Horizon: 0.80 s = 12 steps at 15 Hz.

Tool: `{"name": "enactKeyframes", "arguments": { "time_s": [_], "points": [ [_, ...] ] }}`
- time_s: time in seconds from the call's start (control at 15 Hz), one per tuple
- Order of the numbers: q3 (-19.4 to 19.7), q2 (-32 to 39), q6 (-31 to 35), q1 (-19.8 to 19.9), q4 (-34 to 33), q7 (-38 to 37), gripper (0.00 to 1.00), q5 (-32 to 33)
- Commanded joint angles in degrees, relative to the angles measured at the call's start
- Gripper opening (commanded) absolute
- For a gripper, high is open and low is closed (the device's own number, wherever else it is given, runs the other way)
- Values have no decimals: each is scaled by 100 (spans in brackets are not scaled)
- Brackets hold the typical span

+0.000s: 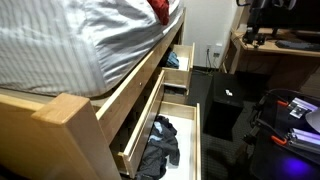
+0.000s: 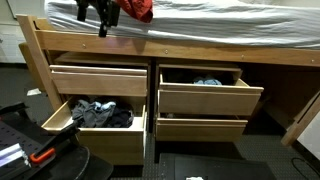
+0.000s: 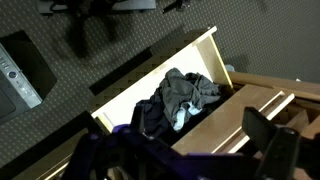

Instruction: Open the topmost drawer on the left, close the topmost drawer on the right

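**Neither drawer done yet**

We count four drawers, two per side. The top-left drawer (image 2: 98, 82) looks nearly shut and the top-right drawer (image 2: 205, 100) stands open, so both steps remain. Our gripper (image 3: 185, 160), fingers spread and empty, hangs over the lower-left drawer (image 3: 140, 88) of clothes (image 3: 180, 100); both targets lie beyond it.

You face mattress (image 2: 220, 30) on bed frame (image 2: 35, 60), upper left drawer (image 2: 95, 80) above lower left drawer (image 2: 105, 145) holding clothes (image 2: 100, 112), upper right drawer (image 2: 205, 100) alongside holding cloth (image 2: 208, 82).
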<state>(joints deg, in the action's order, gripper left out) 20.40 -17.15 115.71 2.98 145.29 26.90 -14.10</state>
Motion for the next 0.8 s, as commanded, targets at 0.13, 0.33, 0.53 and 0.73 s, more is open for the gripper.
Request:
{"name": "enactKeyframes", "arguments": {
  "time_s": [0.13, 0.33, 0.53, 0.73],
  "points": [
    [-141, 261, 225, 341, 440, 503, 100, 88],
    [-80, 187, 287, 519, 690, 699, 100, 226],
    [48, -75, 1095, 831, 1058, 268, 100, 303],
    [379, -73, 2283, 1299, 1725, 296, 100, 439]
  ]
}}
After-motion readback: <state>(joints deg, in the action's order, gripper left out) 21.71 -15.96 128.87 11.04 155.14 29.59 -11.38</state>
